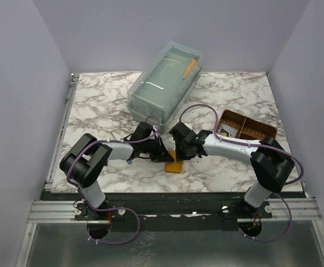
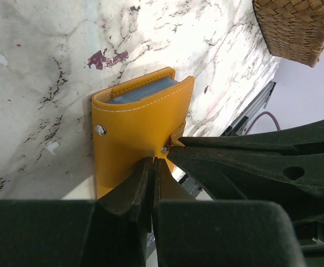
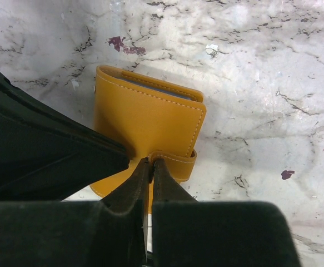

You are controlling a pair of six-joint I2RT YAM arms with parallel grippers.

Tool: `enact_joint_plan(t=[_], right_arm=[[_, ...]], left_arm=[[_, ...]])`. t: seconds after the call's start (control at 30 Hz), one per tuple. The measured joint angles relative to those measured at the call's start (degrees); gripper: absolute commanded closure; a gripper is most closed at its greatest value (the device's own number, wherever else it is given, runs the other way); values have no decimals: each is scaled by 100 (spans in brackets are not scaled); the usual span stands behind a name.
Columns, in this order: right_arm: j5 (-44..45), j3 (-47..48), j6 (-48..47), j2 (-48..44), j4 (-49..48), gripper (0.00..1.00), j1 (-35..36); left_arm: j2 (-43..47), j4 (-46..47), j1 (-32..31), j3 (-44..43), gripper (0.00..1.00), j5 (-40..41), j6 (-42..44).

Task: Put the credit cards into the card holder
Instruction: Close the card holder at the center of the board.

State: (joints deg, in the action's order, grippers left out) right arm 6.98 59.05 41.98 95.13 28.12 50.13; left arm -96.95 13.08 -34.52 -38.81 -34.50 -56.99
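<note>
The orange-tan card holder (image 1: 174, 165) lies on the marble table between my two grippers. In the left wrist view the card holder (image 2: 134, 128) is folded, with grey-blue card edges (image 2: 142, 93) showing in its open side. My left gripper (image 2: 152, 166) is shut on its near edge. In the right wrist view the card holder (image 3: 150, 119) shows its snap tab (image 3: 179, 162), and my right gripper (image 3: 151, 164) is shut on that tab. From above, the left gripper (image 1: 164, 151) and right gripper (image 1: 180, 151) meet tip to tip over it.
A brown woven divided tray (image 1: 256, 129) stands at the right, with something flat and grey in one compartment; it also shows in the left wrist view (image 2: 295, 28). A clear lidded plastic box (image 1: 166, 83) stands behind the grippers.
</note>
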Motion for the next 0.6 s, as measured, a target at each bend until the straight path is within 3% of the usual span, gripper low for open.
enact_joint_plan(t=[0.13,0.3,0.6], right_arm=[[-44,0,-2,0,-4,100,0],[-87,0,-4,0,-13,86,-9],[-173,-9,-4,-4,-46,92,-39]], left_arm=[[0,0,0,0,98,0,0],[0,0,0,0,98,0,0],[0,0,0,0,98,0,0]])
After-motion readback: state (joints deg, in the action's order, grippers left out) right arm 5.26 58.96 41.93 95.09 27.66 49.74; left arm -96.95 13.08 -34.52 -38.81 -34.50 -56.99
